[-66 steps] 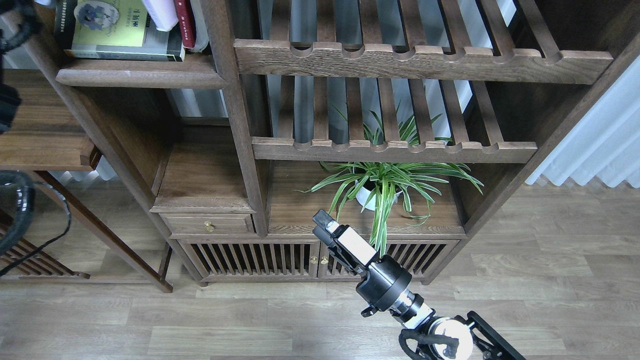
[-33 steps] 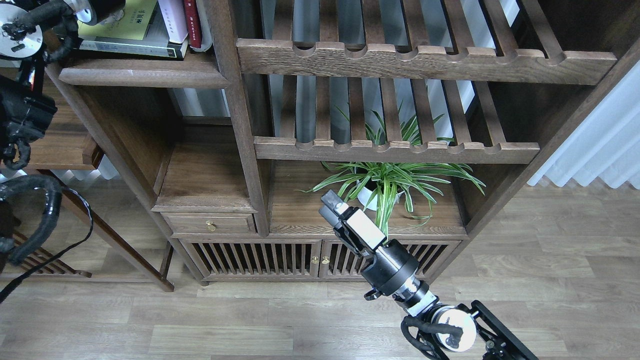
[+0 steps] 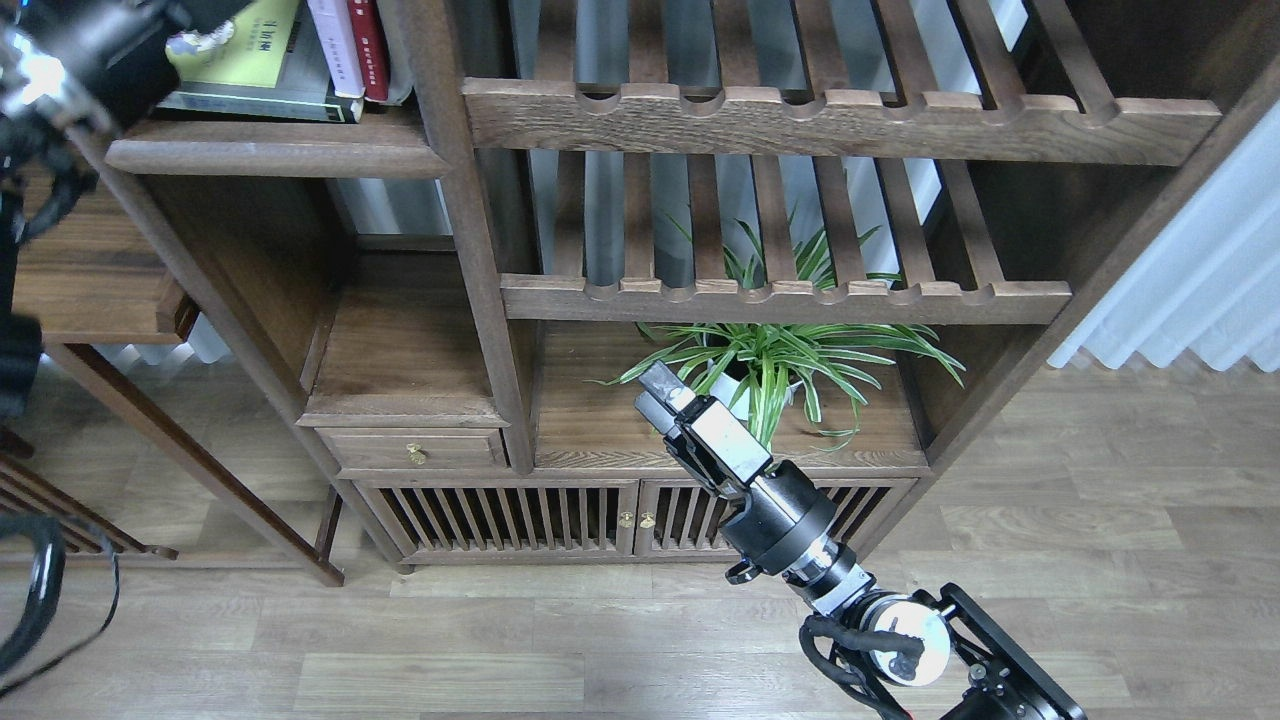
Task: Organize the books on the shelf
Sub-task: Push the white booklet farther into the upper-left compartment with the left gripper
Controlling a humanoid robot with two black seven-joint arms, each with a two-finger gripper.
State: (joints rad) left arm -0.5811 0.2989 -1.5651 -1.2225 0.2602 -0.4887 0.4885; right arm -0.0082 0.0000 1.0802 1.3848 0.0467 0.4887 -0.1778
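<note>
Three books stand on the dark wooden shelf [image 3: 280, 155] at the top left. The thick black-grey book with the lime-yellow panel [image 3: 250, 60] lies flat. The thin pale lavender-white book [image 3: 335, 45] and the dark red book [image 3: 368, 45] stand upright beside it, against the post. My left gripper [image 3: 205, 10] is a dark, blurred shape over the left part of the lime-yellow book; its fingers cannot be told apart. My right gripper [image 3: 655, 385] is low in the middle, in front of the plant, holding nothing that shows.
Two slatted racks with notched front rails [image 3: 840, 115] [image 3: 790, 300] fill the right bay. A spider plant in a white pot [image 3: 770, 360] stands below them. A small drawer [image 3: 415, 452] and slatted doors [image 3: 500, 520] are at the bottom. A side table [image 3: 90, 270] is at the left.
My left arm moved down and across at the top left and reached the books. The lavender and red books went from leaning to upright. My right gripper moved up and slightly right.
</note>
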